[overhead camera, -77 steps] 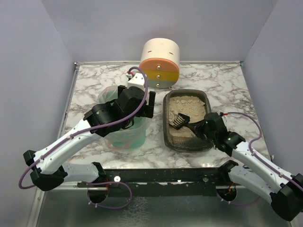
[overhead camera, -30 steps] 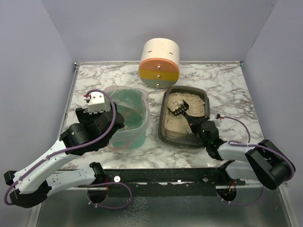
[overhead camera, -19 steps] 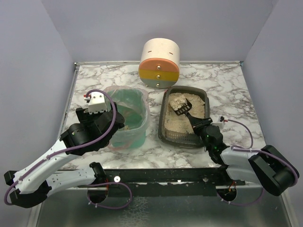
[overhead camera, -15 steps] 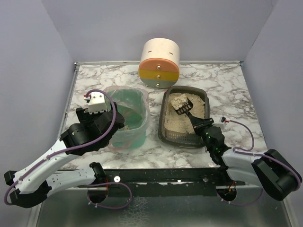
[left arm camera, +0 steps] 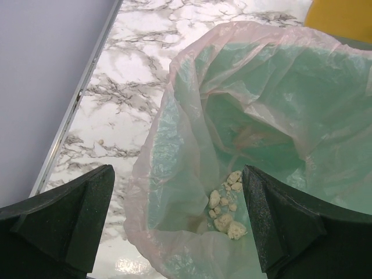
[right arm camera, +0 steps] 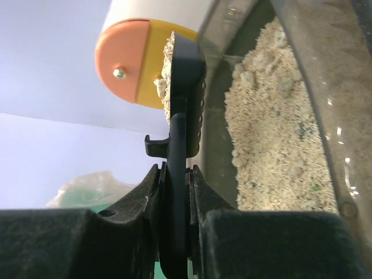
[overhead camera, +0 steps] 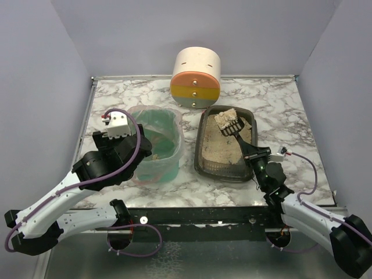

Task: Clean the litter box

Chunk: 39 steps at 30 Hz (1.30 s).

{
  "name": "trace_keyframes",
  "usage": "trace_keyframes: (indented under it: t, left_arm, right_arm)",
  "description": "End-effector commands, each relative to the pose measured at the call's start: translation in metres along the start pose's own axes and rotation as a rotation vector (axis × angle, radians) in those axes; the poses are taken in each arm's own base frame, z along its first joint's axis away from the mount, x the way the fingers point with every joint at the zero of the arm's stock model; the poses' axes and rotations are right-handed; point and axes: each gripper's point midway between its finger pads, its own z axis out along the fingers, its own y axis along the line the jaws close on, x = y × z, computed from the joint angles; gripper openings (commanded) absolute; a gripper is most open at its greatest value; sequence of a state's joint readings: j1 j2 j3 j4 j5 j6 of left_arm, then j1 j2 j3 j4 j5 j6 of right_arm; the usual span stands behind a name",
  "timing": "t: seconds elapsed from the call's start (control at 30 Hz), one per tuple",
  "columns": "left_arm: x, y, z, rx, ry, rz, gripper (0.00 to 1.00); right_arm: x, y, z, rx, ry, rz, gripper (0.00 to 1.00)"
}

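litter box [overhead camera: 224,176] right of the table's [overhead camera: 273,116] middle | right gripper [right arm camera: 174,174] pinches the black scoop [overhead camera: 232,125] by its handle, a clump [overhead camera: 224,117] of litter on it, above the box's far end | left gripper [left arm camera: 177,203] spread wide over the green bin [overhead camera: 156,145] — just beside the box's left wall | cylinder [overhead camera: 196,71] at the far edge — close behind the box's far-left corner

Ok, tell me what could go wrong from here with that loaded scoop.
1. The scoop is heaped; litter may spill onto the table on the way to the green bin.
2. The right end effector pinches only its thin handle, so the load could twist it.
3. The cylinder stands close behind; a swing could clip it.
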<state>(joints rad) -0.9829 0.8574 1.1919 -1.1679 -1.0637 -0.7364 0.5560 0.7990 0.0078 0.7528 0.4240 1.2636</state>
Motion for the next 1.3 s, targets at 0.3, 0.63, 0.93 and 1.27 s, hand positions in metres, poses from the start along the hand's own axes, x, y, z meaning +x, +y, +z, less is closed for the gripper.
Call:
trace_keyframes:
  t: [0.3, 0.63, 0.93, 1.27]
  left_arm:
    - [-0.021, -0.006, -0.006, 0.037, -0.017, -0.04, 0.99]
    - [-0.024, -0.008, -0.007, 0.04, -0.017, -0.039, 0.99]
    - [-0.022, -0.011, -0.007, 0.053, -0.009, -0.038, 0.99]
    - [-0.019, -0.01, -0.008, 0.065, -0.004, -0.045, 0.99]
  right_arm:
    - [-0.009, -0.006, -0.026, -0.044, -0.009, 0.089, 0.01]
    - [-0.018, 0.019, -0.036, -0.075, 0.002, 0.077, 0.01]
    - [-0.011, 0.04, -0.041, -0.161, 0.059, 0.125, 0.01]
    - [-0.019, 0.079, -0.047, -0.276, 0.059, 0.151, 0.01]
